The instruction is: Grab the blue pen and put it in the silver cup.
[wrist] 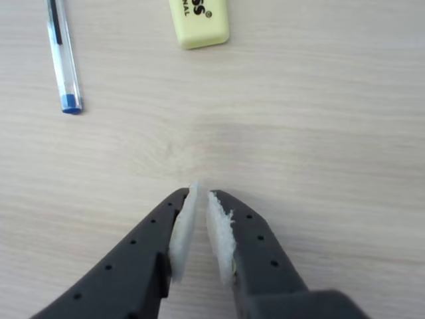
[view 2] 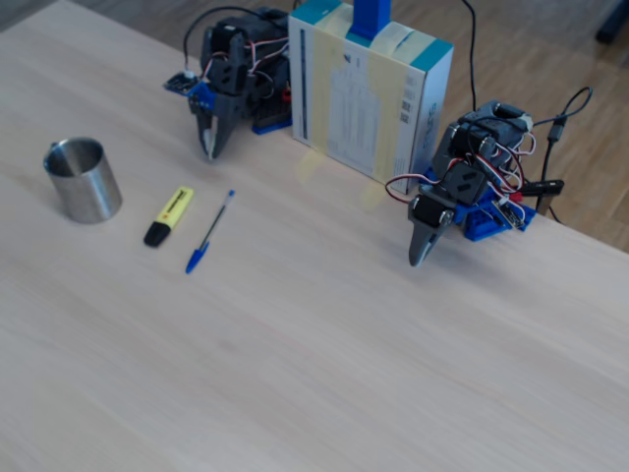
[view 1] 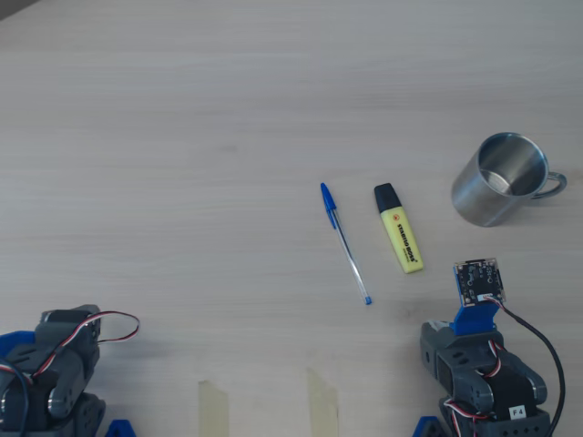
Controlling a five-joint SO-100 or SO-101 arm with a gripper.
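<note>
the blue pen (wrist: 63, 56) is shown flat on the table (wrist: 319, 119), ahead and to the left of the nearly clenched, empty hand (wrist: 201, 194) in the wrist view, its long axis running roughly away from the hand, blue end plug nearest.

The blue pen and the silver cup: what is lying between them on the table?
In the overhead view, the yellow highlighter lies between the blue pen and the silver cup, touching neither.

Your tool (wrist: 200, 194) sits low over the bare counter (wrist: 319, 133), its padded tips nearly touching with nothing between them. Beyond it to the upper left lies the blue pen (wrist: 63, 56), and the yellow highlighter (wrist: 200, 23) is just right of the pen.
</note>
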